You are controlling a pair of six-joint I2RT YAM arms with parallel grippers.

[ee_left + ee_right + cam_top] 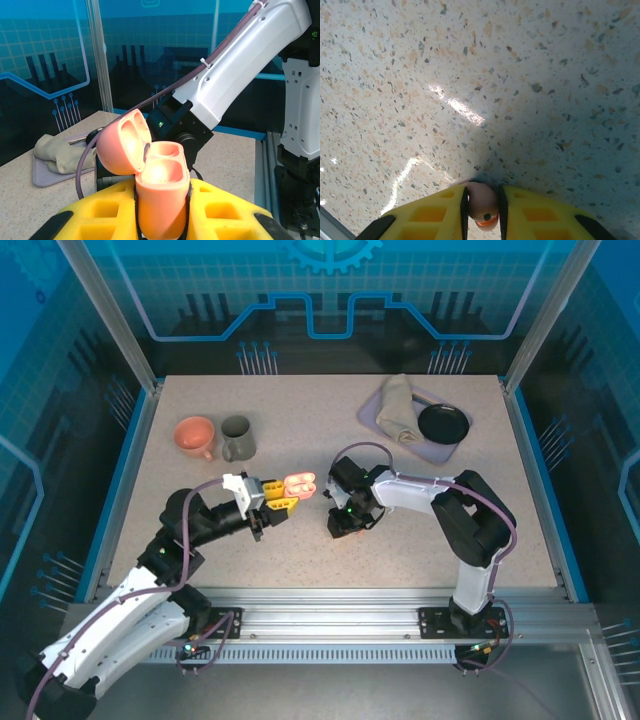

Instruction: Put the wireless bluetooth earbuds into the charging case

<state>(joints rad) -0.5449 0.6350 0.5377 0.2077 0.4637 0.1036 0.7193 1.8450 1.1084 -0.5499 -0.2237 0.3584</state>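
My left gripper [161, 210] is shut on the salmon-pink charging case [161, 192], held upright with its lid [122, 142] flipped open to the left and both wells showing. In the top view the case [300, 483] glows at the yellow fingers [275, 495] near the table's middle. Just to its right, my right gripper [338, 525] points down at the tabletop. Its wrist view shows the yellow jaws closed on a small salmon-pink earbud [482, 204], right gripper [482, 207] pressed close to the speckled surface.
An orange mug [196, 436] and a grey mug [237, 438] stand at the back left. A lavender tray [432, 450] with a beige cloth [397, 408] and black bowl [443, 423] sits at the back right. The right arm's white link [235, 60] looms close behind the case.
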